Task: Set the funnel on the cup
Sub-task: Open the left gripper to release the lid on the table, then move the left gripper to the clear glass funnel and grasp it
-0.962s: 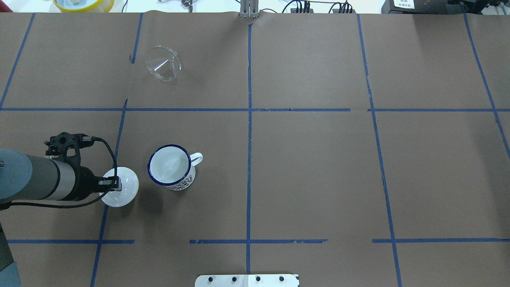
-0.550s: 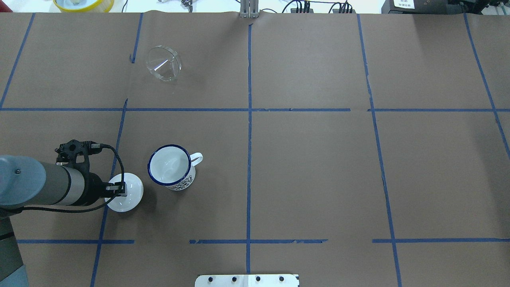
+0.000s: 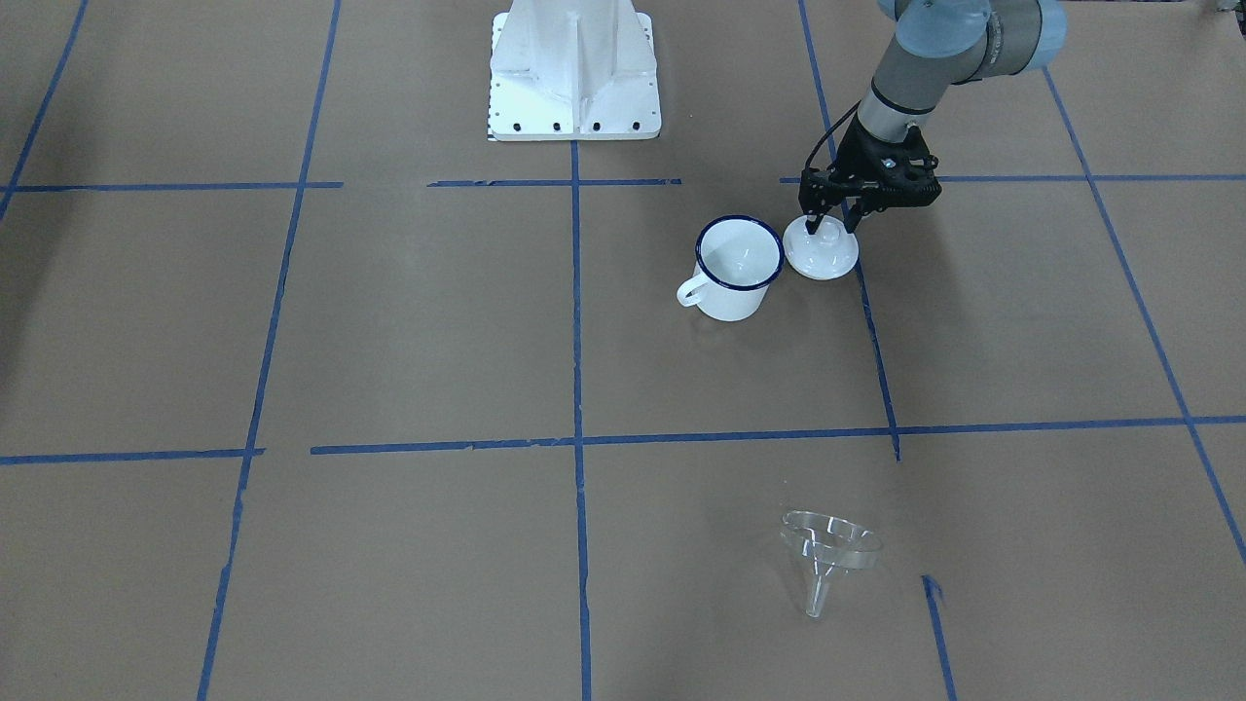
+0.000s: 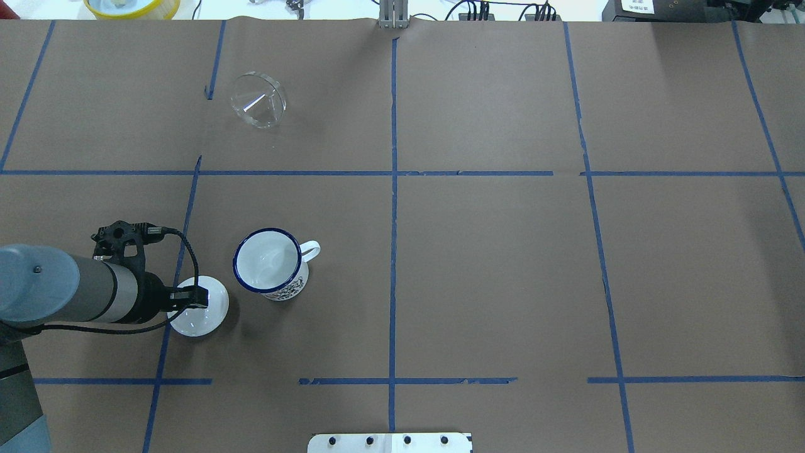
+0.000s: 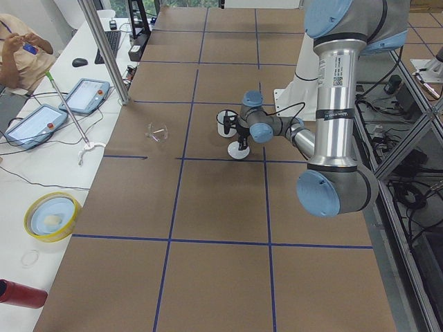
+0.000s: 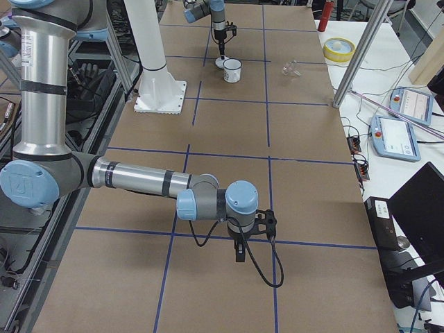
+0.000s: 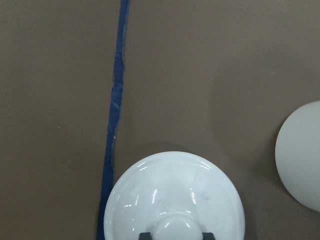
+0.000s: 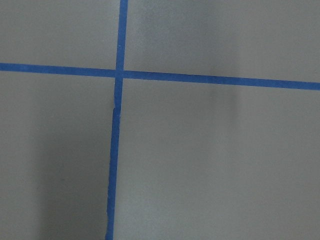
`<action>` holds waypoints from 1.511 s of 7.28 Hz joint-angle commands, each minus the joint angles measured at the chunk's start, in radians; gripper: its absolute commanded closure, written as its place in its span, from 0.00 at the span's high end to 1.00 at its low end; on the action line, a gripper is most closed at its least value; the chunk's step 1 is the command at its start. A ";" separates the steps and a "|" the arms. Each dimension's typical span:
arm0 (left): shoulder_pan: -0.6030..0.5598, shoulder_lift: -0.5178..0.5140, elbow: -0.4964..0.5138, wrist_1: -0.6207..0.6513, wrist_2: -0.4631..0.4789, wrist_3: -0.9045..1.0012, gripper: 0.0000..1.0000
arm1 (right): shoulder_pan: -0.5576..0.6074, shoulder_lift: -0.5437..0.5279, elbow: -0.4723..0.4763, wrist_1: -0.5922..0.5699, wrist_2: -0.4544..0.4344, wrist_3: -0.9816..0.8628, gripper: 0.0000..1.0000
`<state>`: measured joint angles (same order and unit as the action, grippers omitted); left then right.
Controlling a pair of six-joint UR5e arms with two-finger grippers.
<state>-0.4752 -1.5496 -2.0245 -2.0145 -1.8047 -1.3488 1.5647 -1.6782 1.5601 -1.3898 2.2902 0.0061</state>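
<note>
The clear funnel (image 4: 258,100) lies on its side at the far left of the table, also in the front view (image 3: 829,550). The white mug with a dark blue rim (image 4: 270,263) stands upright and empty, handle to the view's right; the front view (image 3: 737,268) shows it too. My left gripper (image 4: 194,297) is opening around the knob of a round white domed lid (image 4: 204,311), low at the table just left of the mug. The left wrist view shows lid (image 7: 175,195) and mug edge (image 7: 302,155) apart. My right gripper (image 6: 239,253) shows only in the right side view; it is open.
The robot's white base (image 3: 574,68) stands at the near table edge. A yellow-rimmed bowl (image 4: 132,6) and cables lie beyond the far edge. Blue tape lines cross the brown paper. An operator (image 5: 21,55) and tablets are at a side desk.
My left gripper has carried the lid a little to the right and down toward the table beside the mug. Mug and funnel have not moved.
</note>
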 commanded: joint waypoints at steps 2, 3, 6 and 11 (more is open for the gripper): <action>-0.188 -0.083 -0.050 -0.006 -0.007 -0.030 1.00 | 0.000 0.000 0.000 0.000 0.000 0.000 1.00; -0.238 -0.111 -0.018 -0.047 -0.005 -0.185 1.00 | 0.000 0.000 0.000 0.000 0.000 0.000 1.00; -0.270 -0.304 0.345 -0.468 0.178 -0.615 1.00 | 0.000 0.000 0.000 0.000 0.000 0.000 1.00; -0.273 -0.607 0.757 -0.472 0.391 -0.933 0.98 | 0.000 0.000 0.002 0.000 0.000 0.000 1.00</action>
<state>-0.7445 -2.0997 -1.3551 -2.4838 -1.4509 -2.2336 1.5647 -1.6782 1.5603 -1.3898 2.2902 0.0061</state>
